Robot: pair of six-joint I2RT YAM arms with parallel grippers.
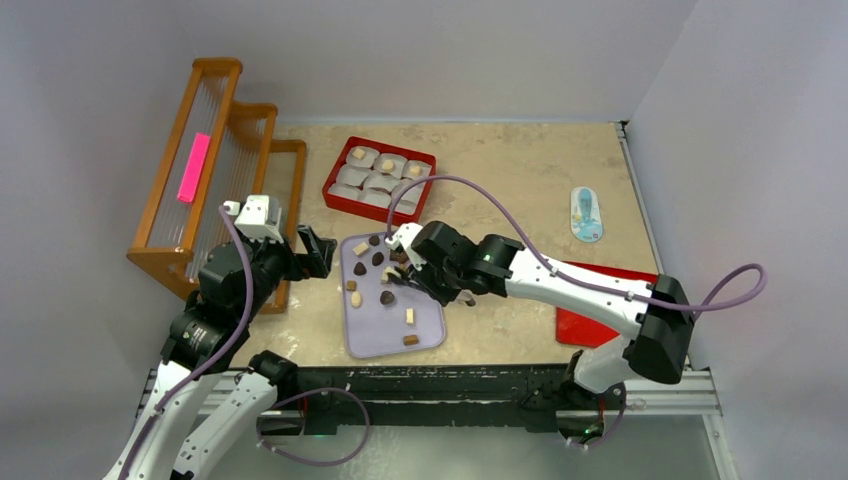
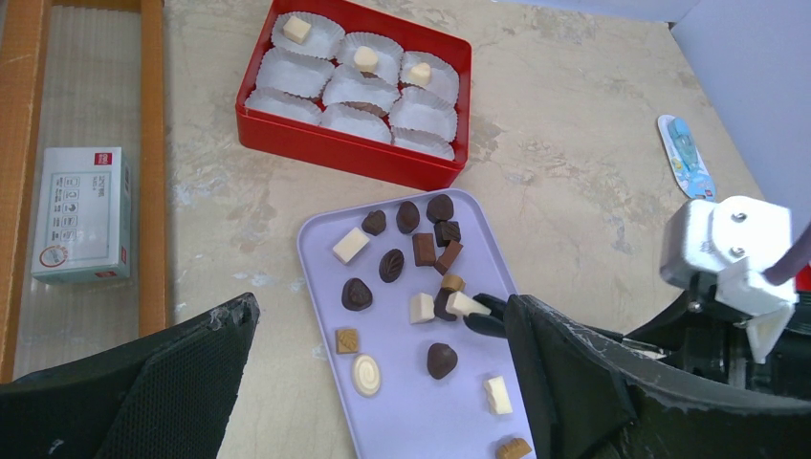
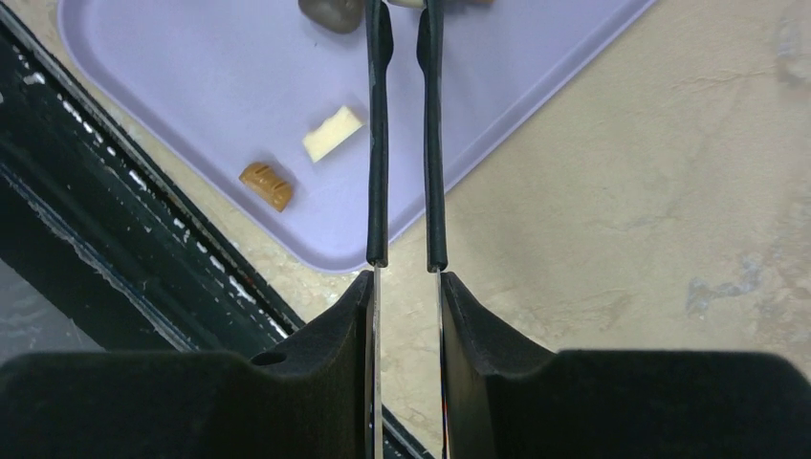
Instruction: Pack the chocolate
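Note:
Several chocolate pieces (image 2: 392, 265), dark, light brown and cream, lie on a lavender tray (image 2: 402, 402) in the middle of the table (image 1: 375, 335). My right gripper (image 3: 406, 287) is shut on black tongs (image 3: 380, 143). The tong tips (image 2: 490, 316) pinch a cream-white piece (image 2: 467, 303) just over the tray's right side. A red box (image 2: 344, 158) of white paper cups stands behind the tray, and three cups hold cream pieces (image 2: 364, 57). My left gripper (image 2: 383, 316) is open and empty, hovering at the tray's left edge (image 1: 318, 250).
A wooden rack (image 1: 215, 150) stands at the left with a pink strip (image 1: 194, 167) and a white box (image 2: 78, 212) on it. A red lid (image 1: 590, 320) lies under the right arm. A blue-white packet (image 1: 586, 214) lies far right. A black rail (image 1: 450, 385) runs along the near edge.

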